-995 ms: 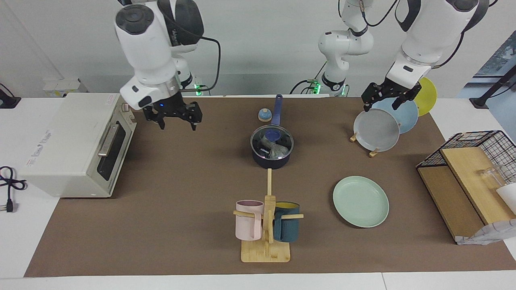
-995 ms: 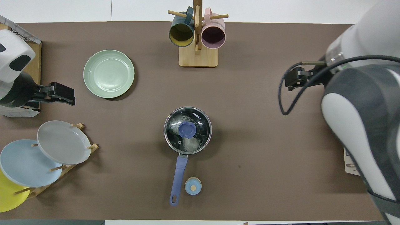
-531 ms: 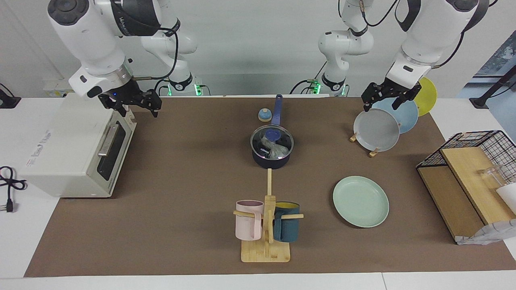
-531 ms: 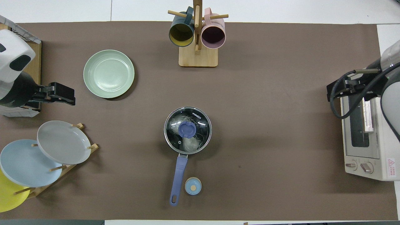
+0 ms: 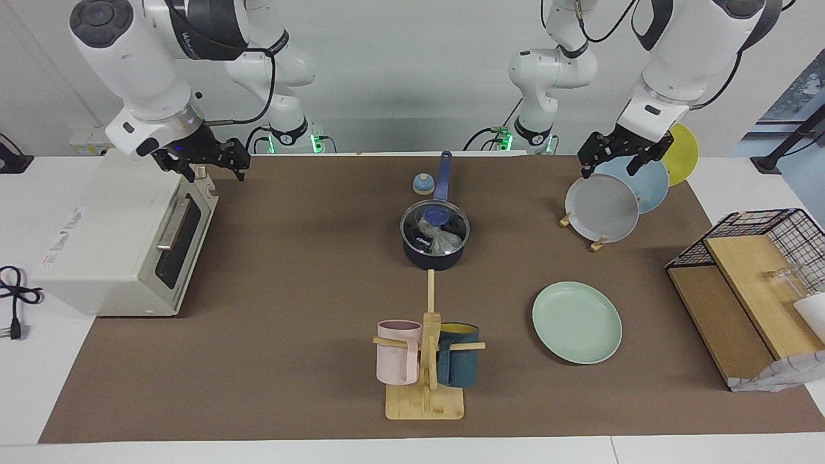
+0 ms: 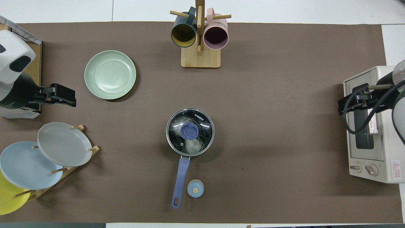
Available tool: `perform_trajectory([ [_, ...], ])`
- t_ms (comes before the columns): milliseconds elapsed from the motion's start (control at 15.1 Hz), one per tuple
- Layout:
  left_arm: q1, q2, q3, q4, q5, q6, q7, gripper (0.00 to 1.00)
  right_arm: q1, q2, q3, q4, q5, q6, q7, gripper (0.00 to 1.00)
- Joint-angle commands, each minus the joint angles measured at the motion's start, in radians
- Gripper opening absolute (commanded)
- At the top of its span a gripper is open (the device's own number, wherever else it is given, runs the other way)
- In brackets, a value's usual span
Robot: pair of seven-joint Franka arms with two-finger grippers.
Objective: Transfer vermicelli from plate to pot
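Note:
The dark navy pot (image 5: 433,259) stands mid-table with its long blue handle (image 6: 180,177) pointing toward the robots. A glass lid with a blue knob (image 5: 436,214) sits on it. The whitish vermicelli (image 5: 442,240) lies inside the pot, seen through the lid, and shows in the overhead view (image 6: 193,145) too. The mint-green plate (image 5: 577,322) lies bare, farther from the robots, toward the left arm's end. My left gripper (image 5: 611,166) is open and empty, up over the mat between the plate rack and the mint-green plate. My right gripper (image 5: 207,169) is open and empty, up over the toaster oven.
A white toaster oven (image 5: 122,232) stands at the right arm's end. A rack holds grey (image 5: 602,207), light blue and yellow plates. A wooden mug stand (image 5: 425,399) carries a pink and a dark teal mug. A small blue knob-like thing (image 5: 423,185) lies beside the pot's handle. A wire basket (image 5: 773,225) stands at the left arm's end.
My right gripper has swung from over the mat beside the pot to over the toaster oven at its end of the table. The left arm has not moved.

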Motion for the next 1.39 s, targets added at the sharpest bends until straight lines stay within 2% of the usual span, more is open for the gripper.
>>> perform_trajectory([
  [0, 0.019, -0.026, -0.01, -0.021, -0.014, -0.01, -0.003, 1.0, 0.031, -0.032, -0.031, -0.042, -0.027, 0.021, -0.035, 1.0],
  [464, 0.029, -0.025, -0.01, -0.021, -0.012, -0.002, -0.004, 1.0, 0.061, -0.014, -0.094, -0.001, -0.03, 0.034, -0.036, 1.0],
  [1327, 0.029, -0.025, -0.008, -0.023, -0.012, -0.003, -0.004, 1.0, 0.055, -0.027, -0.095, 0.0, -0.007, 0.054, -0.033, 1.0],
])
